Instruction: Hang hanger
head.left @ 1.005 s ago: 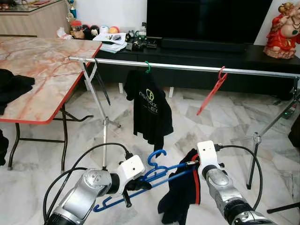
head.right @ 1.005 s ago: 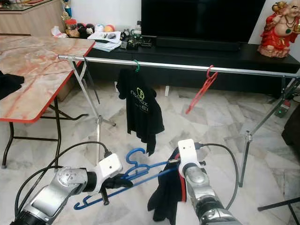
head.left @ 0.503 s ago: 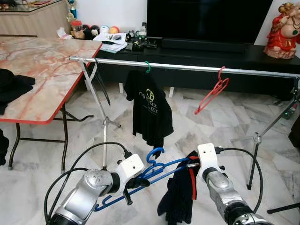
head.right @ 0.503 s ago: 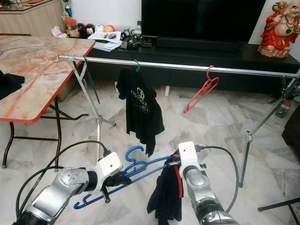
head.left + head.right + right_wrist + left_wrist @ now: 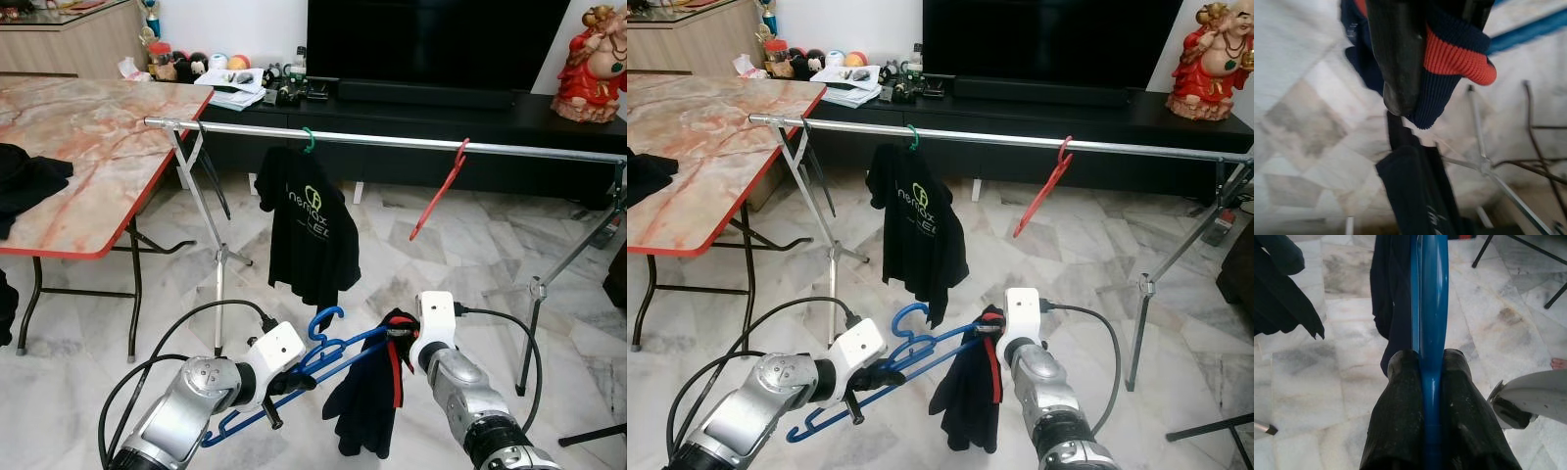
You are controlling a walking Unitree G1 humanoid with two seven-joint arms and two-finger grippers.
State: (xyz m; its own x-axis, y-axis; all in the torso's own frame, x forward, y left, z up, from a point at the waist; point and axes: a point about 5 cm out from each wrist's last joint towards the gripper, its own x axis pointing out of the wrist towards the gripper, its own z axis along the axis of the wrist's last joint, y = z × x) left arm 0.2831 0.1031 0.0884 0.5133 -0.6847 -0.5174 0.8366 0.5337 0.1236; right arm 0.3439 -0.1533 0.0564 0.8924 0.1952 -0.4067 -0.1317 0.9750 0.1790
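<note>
Glossy smooth blue plastic hanger (image 5: 1429, 308) clamped between matt, scuffed black rubbery fingers (image 5: 1400, 421) of left gripper (image 5: 281, 380). Ribbed knit cloth garment (image 5: 1449, 58), navy with orange cuff, pinched by right gripper (image 5: 397, 331). Beyond both: polished metal rail (image 5: 392, 140); below, glossy veined marble floor (image 5: 78, 382).

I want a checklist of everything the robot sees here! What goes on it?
Surface: grey-white marble floor.
Job's things: blue hanger held low between both claws, dark garment with red trim draped on it; clothes rail above.
Clutter: black T-shirt and empty red hanger on the rail; black cloth on the folding table.
Grippers: left claw shut on the blue hanger; right claw at the garment's collar.
Cables: black cables looping from both wrists.
Surroundings: TV, red figurine.
</note>
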